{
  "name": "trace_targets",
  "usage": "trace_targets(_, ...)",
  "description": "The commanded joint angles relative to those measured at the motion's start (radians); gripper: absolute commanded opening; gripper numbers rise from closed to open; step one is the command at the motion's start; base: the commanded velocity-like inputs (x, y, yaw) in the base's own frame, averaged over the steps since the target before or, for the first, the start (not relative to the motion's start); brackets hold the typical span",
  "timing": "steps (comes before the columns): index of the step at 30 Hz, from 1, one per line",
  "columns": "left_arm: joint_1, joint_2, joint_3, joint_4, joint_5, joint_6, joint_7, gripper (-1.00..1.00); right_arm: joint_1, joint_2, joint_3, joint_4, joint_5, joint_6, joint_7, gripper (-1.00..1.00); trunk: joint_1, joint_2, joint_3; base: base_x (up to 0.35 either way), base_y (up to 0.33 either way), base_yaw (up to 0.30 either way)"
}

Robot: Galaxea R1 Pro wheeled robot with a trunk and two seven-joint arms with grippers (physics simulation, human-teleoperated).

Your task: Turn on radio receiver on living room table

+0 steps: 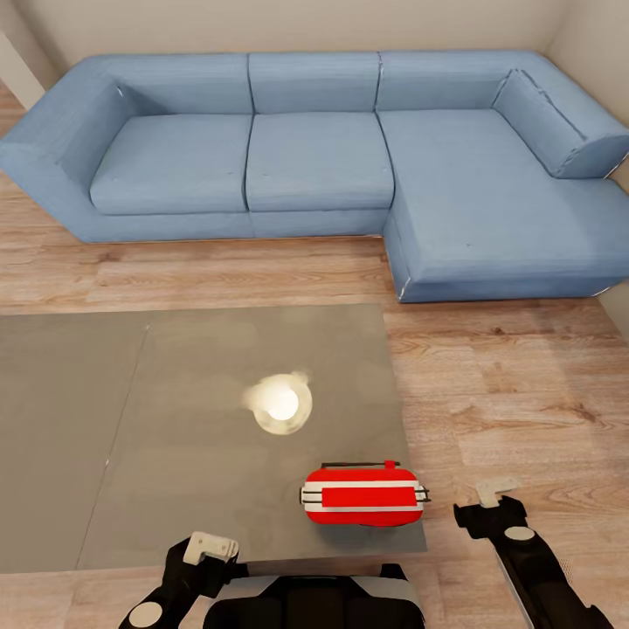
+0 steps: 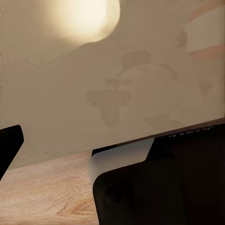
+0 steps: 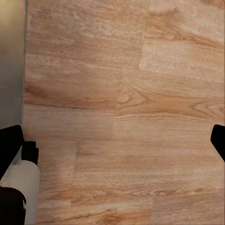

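Near the table's (image 1: pixel 175 419) front right corner lies the radio (image 1: pixel 363 496), handle facing up, close to the edge. It looks light, rigid and smooth; it may skid when pressed, so brace its side. Left gripper (image 1: pixel 212 549) hovers beside it, right gripper (image 1: pixel 494 498) over floor (image 1: pixel 507 384); whether either is open, I cannot tell.

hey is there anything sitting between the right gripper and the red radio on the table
Nothing visible. In the head view the right gripper hangs over bare wood floor just off the table, and the radio receiver stands near that edge with open space between them.
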Motion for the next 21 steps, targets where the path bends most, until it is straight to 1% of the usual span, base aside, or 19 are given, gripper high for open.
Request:
trace_targets(1, 0.000, 0.000, 0.000, 0.000, 0.000, 0.000, 0.000, 1.00, 0.000, 0.002, 0.006, -0.006, 0.006, 0.000, 0.006, 1.00, 0.000, 0.000, 0.000, 0.000, 0.000, 0.000)
trace_targets(3, 0.000, 0.001, 0.000, 0.000, 0.001, -0.001, 0.000, 1.00, 0.000, -0.001, -0.006, -0.017, -0.001, -0.009, 0.017, 1.00, 0.000, 0.000, 0.000, 0.000, 0.000, 0.000)
trace_targets(7, 0.000, 0.001, 0.000, 0.000, 0.000, -0.001, 0.000, 1.00, -0.001, -0.003, -0.028, -0.039, -0.023, -0.011, -0.001, 1.00, 0.000, 0.000, 0.000, 0.000, 0.000, 0.000)
trace_targets(9, 0.000, 0.001, 0.000, 0.000, 0.000, -0.001, 0.000, 1.00, -0.001, -0.005, -0.038, -0.051, -0.033, -0.009, 0.010, 1.00, 0.000, 0.000, 0.000, 0.000, 0.000, 0.000)
trace_targets(12, 0.000, 0.001, 0.000, 0.000, 0.000, -0.001, 0.000, 1.00, -0.001, -0.007, -0.041, -0.068, -0.046, -0.007, 0.027, 1.00, 0.000, 0.000, 0.000, 0.000, 0.000, 0.000)
trace_targets(16, 0.000, 0.001, 0.000, 0.000, 0.000, -0.001, 0.000, 1.00, -0.001, -0.023, -0.039, -0.090, -0.036, -0.001, 0.049, 1.00, 0.000, 0.000, 0.000, 0.000, 0.000, 0.000)
trace_targets(21, 0.000, 0.001, 0.000, 0.000, 0.000, -0.001, 0.000, 1.00, -0.001, -0.051, -0.036, -0.118, -0.033, 0.022, 0.077, 1.00, 0.000, 0.000, 0.000, 0.000, 0.000, 0.000)
